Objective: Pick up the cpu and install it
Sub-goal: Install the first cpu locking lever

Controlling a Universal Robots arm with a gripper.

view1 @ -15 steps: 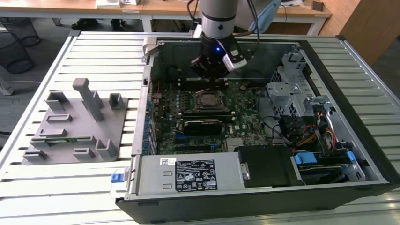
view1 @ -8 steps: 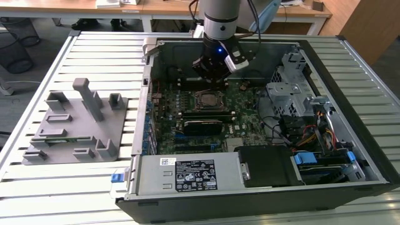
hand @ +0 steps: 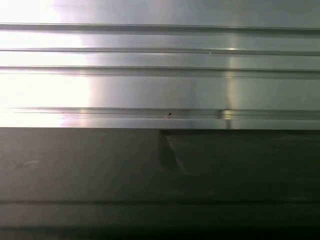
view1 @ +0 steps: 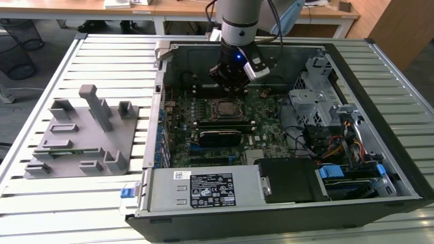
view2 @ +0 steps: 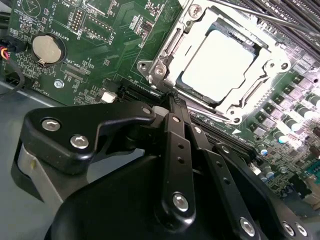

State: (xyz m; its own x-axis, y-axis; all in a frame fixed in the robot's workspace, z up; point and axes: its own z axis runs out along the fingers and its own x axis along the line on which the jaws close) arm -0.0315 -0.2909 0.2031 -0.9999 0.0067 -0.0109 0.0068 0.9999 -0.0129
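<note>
Just beyond my black claw, its fingers pressed together on nothing, the flat silvery-grey square cpu sits seated in the metal-framed motherboard socket.

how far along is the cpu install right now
The main step looks done: the cpu lies flat in the motherboard socket, inside its metal frame. The gripper holds nothing; its jaws are together beside the socket, just off the frame's edge. In the exterior view the arm hangs inside the open computer case. Whether the socket is latched can't be told.
</note>
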